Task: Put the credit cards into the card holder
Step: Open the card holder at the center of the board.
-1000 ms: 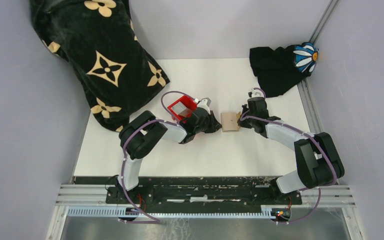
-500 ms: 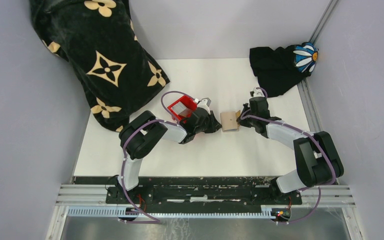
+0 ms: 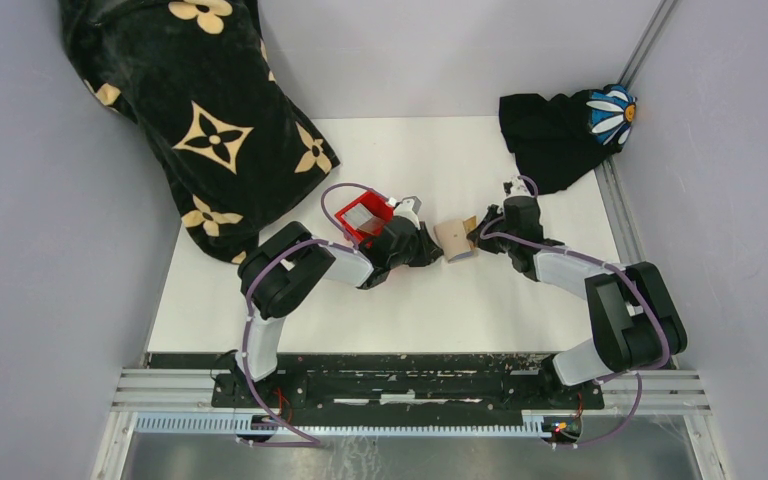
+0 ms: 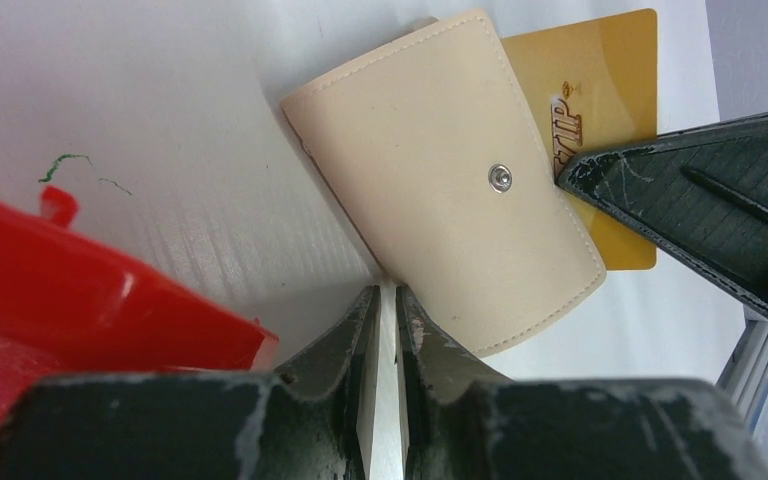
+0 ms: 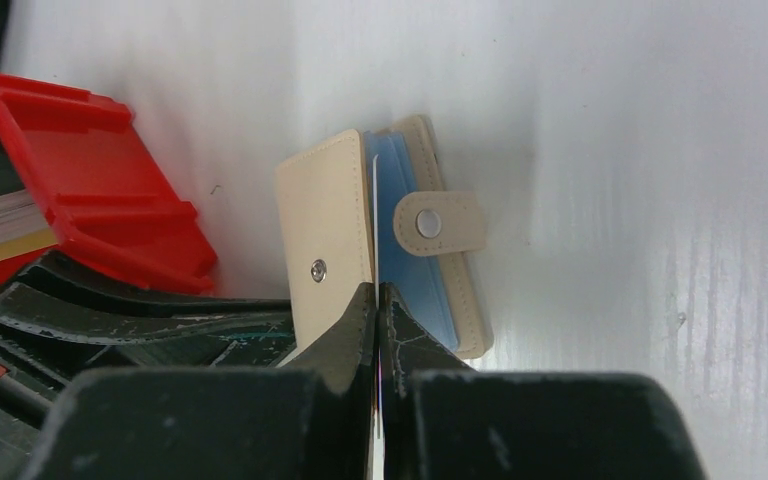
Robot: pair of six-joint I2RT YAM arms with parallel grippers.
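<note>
Since a second earlier, the card holder (image 3: 452, 241) had turned counter-clockwise and shifted slightly toward 9 o'clock, mid-surface (image 3: 400, 160). A gold credit card (image 4: 600, 90) stuck out of it toward 1 o'clock, clenched in the right gripper (image 3: 480, 232). The left gripper (image 4: 387, 300) rested against the card holder's 9 o'clock side. Farther toward 9 o'clock, the red bin (image 5: 110, 215) held stacked cards (image 5: 0, 205).

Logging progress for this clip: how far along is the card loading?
Done: unclear; blue inside the holder may be cards. In hand: left gripper is empty, resting against the holder's edge, right gripper holds a gold card partly tucked in. Left: a card stack waits in the red bin.
</note>
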